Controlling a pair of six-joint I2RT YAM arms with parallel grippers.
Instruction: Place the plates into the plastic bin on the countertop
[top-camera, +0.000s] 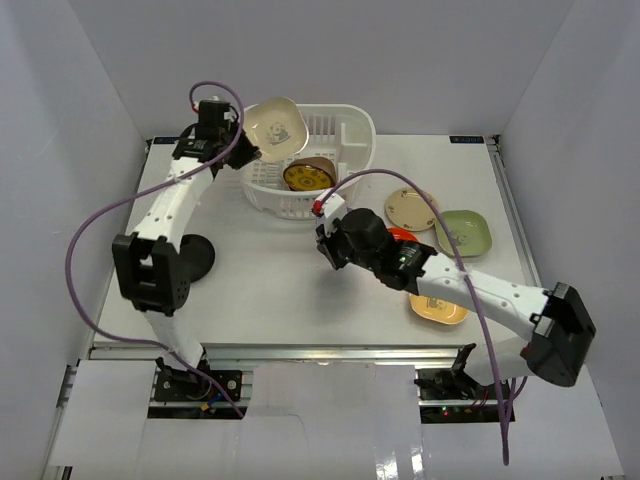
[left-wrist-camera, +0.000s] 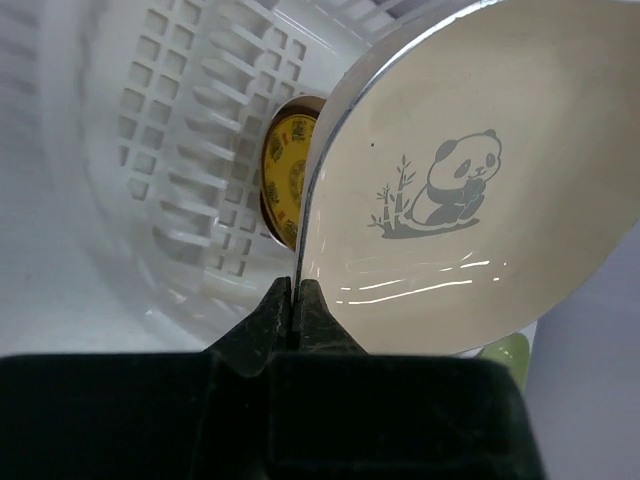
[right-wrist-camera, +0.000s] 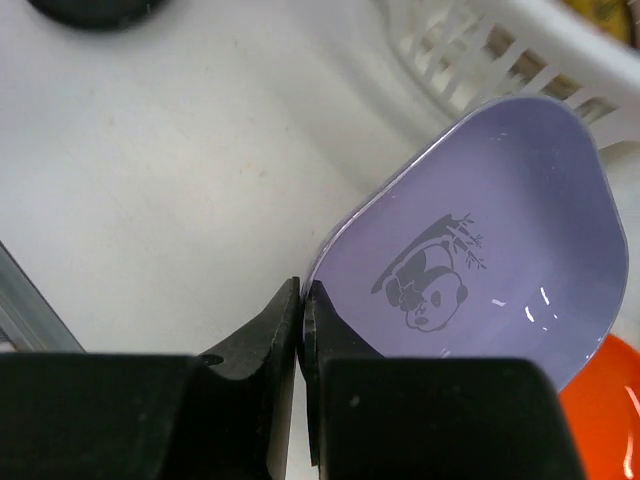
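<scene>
My right gripper (right-wrist-camera: 301, 290) is pinched tight on the rim of the purple rounded-square plastic plate (right-wrist-camera: 480, 270), well above the matte white countertop (right-wrist-camera: 150, 180) just beside the white slotted plastic bin (right-wrist-camera: 480, 40). Farther out, my left gripper (left-wrist-camera: 294, 290) is clamped on the edge of the cream rounded-square plate (left-wrist-camera: 480, 180), tilted over the bin; amber round plate (left-wrist-camera: 285, 175) inside.

1. I can read no words or numbers anywhere.
2. The cream plate (left-wrist-camera: 520, 80) pinched in my left claw (left-wrist-camera: 296, 290) bears a grey panda print (left-wrist-camera: 455, 185) with bamboo and no lettering.
3. The purple plate (right-wrist-camera: 520, 180) pinched in my right claw (right-wrist-camera: 302, 290) bears a dark panda print (right-wrist-camera: 425, 275).
4. The amber plate (left-wrist-camera: 285, 175) in the plastic bin (left-wrist-camera: 170, 150) has marks too blurred to read.
5. The blue label (top-camera: 468, 140) on the bench (top-camera: 270, 290) edge, at 1 o'clock, is too small to read.
</scene>
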